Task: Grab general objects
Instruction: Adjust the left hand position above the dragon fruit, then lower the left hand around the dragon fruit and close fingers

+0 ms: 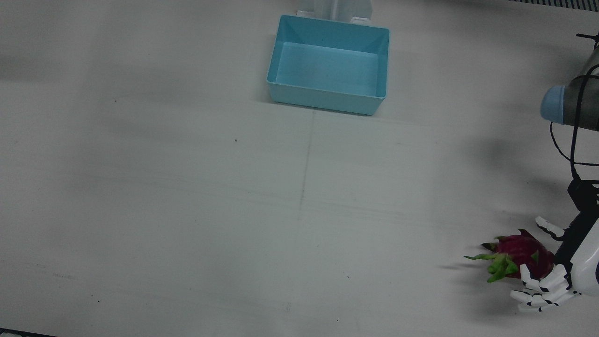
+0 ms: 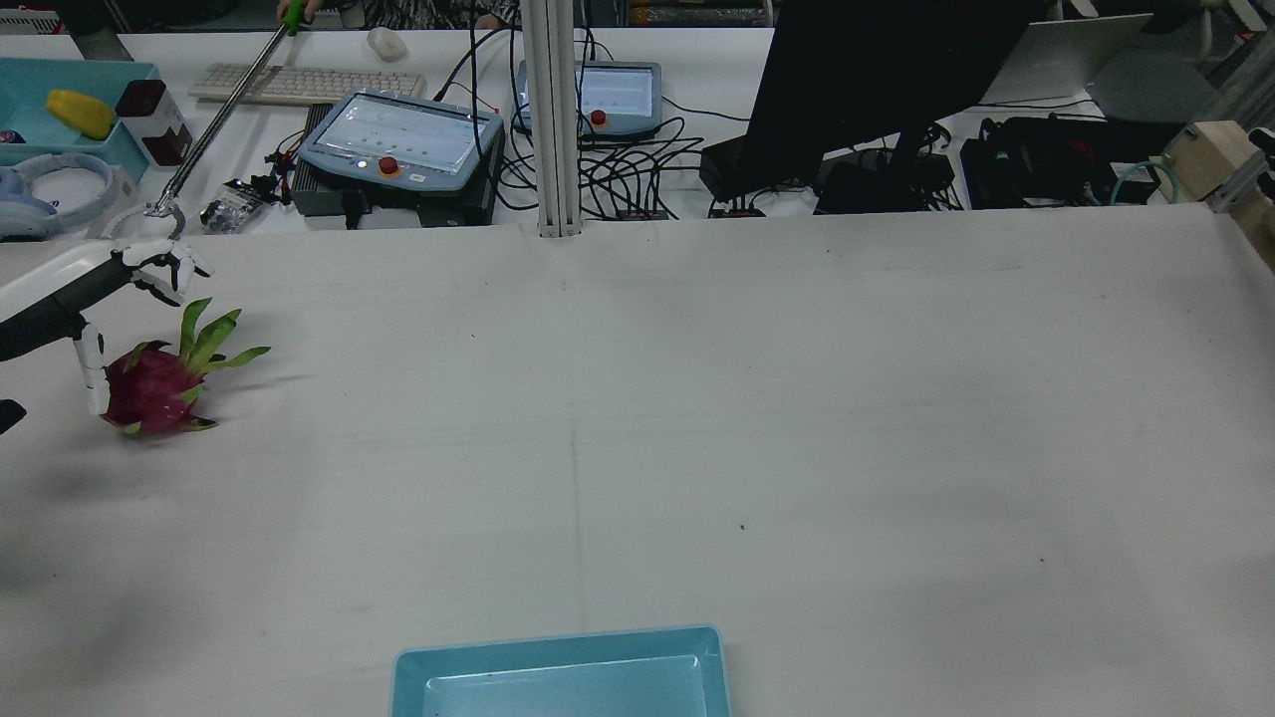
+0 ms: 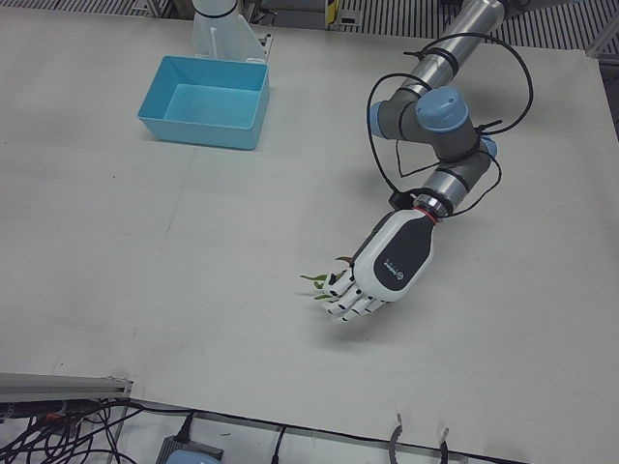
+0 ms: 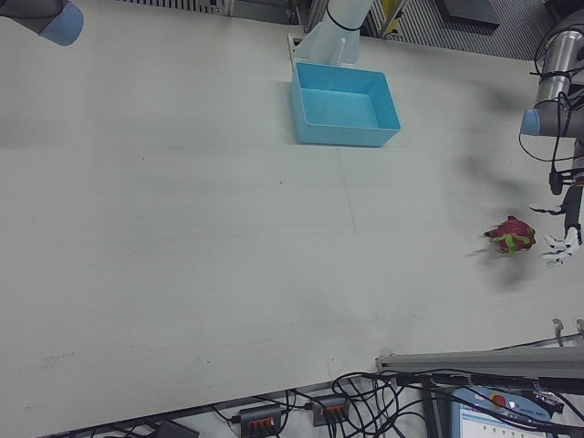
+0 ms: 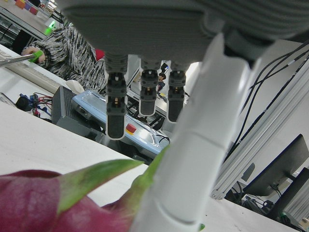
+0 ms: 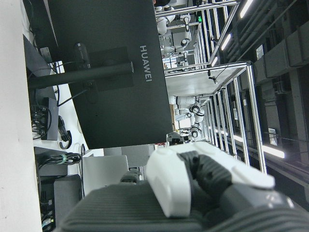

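**Inspector:** Where does the dragon fruit [image 1: 522,255] lie?

**Assistant:** On the white table [image 1: 187,196], at the robot's far left, near the operators' edge. Magenta body, green leaf tips pointing towards the table's middle. It rests on the surface, not lifted.

**Inspector:** And the left hand [image 1: 557,271]?

**Assistant:** Cupped around the fruit with fingers [image 1: 538,292] spread. The thumb sits on the side nearer the robot, the other fingers on the far side. It looks unclenched; whether any finger touches the skin, I cannot tell, as the arm hides much of the fruit in the left-front view.

**Inspector:** The right hand [image 6: 203,179]?

**Assistant:** Seen only by its own camera, partly. Clenched or released, I cannot tell.

**Inspector:** Anything else?

**Assistant:** A blue bin [image 1: 330,63], nothing inside, stands mid-table by the pedestals, well apart from the fruit.
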